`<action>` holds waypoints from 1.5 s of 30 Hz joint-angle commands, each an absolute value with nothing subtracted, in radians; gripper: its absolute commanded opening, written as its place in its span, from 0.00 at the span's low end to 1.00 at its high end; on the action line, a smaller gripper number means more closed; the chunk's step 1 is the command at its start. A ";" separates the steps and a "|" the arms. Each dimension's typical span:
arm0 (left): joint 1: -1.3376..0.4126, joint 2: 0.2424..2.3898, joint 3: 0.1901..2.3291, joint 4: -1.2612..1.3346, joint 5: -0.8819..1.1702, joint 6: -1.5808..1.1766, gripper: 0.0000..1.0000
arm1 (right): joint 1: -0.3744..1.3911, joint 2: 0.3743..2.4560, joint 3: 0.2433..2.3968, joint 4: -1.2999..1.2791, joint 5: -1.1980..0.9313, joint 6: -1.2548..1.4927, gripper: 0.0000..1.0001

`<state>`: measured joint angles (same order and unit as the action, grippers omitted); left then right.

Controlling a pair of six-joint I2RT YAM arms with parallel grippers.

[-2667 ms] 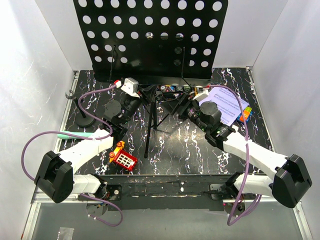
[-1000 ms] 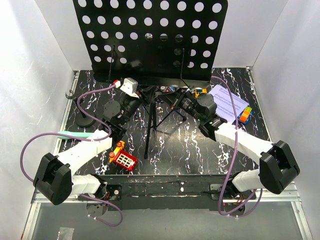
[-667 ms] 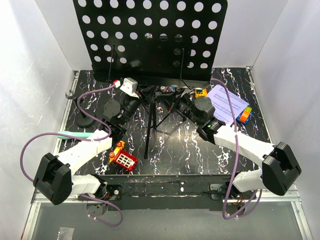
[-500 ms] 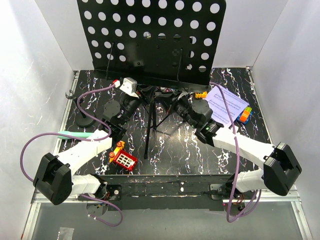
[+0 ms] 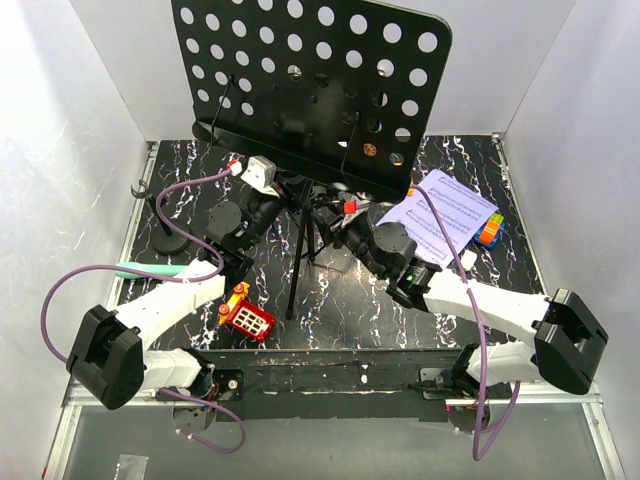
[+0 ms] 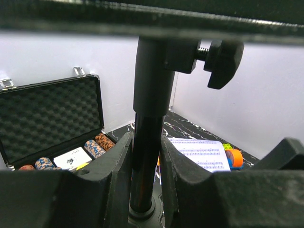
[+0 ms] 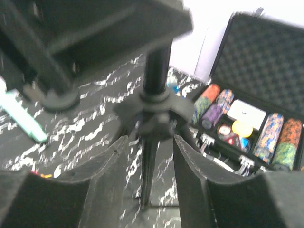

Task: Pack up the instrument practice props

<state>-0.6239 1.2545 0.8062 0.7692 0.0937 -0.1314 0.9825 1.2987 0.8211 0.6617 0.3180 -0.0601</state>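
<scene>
White walls [image 5: 60, 150] close in a black marbled bench [image 5: 345, 295], where the music stand [image 5: 310, 90] rises toward 12 o'clock of centre, its pole [image 6: 147, 137], the long axis, nearly upright but tipped, its holed desk facing 6 o'clock, 3 o'clock end dipped. The left tool [image 6: 146, 164] is clamped on the pole under the knob [image 6: 223, 57]; the right tool [image 7: 151, 164] straddles the leg collar [image 7: 152, 114], though whether it presses I cannot tell. Best the left holds firm while the right works the collar, so the desk cannot swing.
</scene>
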 commanded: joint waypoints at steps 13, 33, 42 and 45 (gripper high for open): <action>-0.640 1.287 0.807 0.704 0.109 -0.175 0.00 | 0.807 1.138 0.769 0.414 0.048 0.768 0.79; -0.650 1.281 0.808 0.699 0.112 -0.166 0.00 | 0.673 1.284 0.887 0.502 -0.161 1.009 0.83; -0.652 1.278 0.811 0.695 0.115 -0.163 0.00 | 0.649 1.345 0.942 0.519 -0.198 0.988 0.67; -0.650 1.276 0.811 0.693 0.117 -0.161 0.00 | 0.647 1.367 0.948 0.529 -0.219 0.988 0.59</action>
<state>-0.6281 1.2659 0.8070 0.7872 0.0864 -0.1314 0.6582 1.3445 0.8959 0.4721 -0.1894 0.9936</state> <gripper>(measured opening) 0.239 0.633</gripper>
